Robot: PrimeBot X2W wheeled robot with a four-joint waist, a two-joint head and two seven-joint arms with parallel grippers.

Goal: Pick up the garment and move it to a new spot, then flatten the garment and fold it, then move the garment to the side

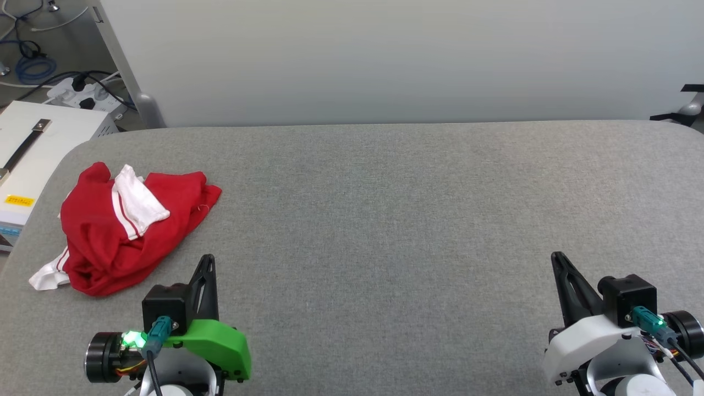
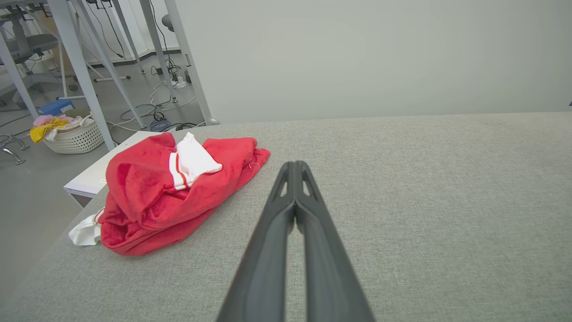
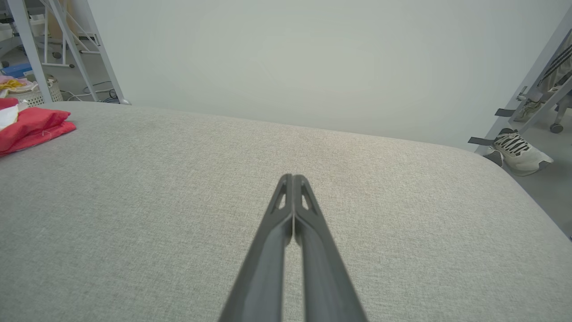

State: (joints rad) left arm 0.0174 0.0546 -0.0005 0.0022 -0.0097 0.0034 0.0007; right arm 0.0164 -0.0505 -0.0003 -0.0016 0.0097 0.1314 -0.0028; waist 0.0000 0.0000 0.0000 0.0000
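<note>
Head view has the garment (image 1: 124, 228) bunched near the grey table's (image 1: 385, 220) left edge, untouched, both the left gripper (image 1: 208, 261) and right gripper (image 1: 556, 257) closed and empty, so pickup hasn't begun: the left must open and reach.

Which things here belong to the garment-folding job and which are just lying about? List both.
Job: garment, left gripper, right gripper, both shut, grey padded table.
Lying about: laundry basket, sneaker, power strip, white box, blue cable coil.
</note>
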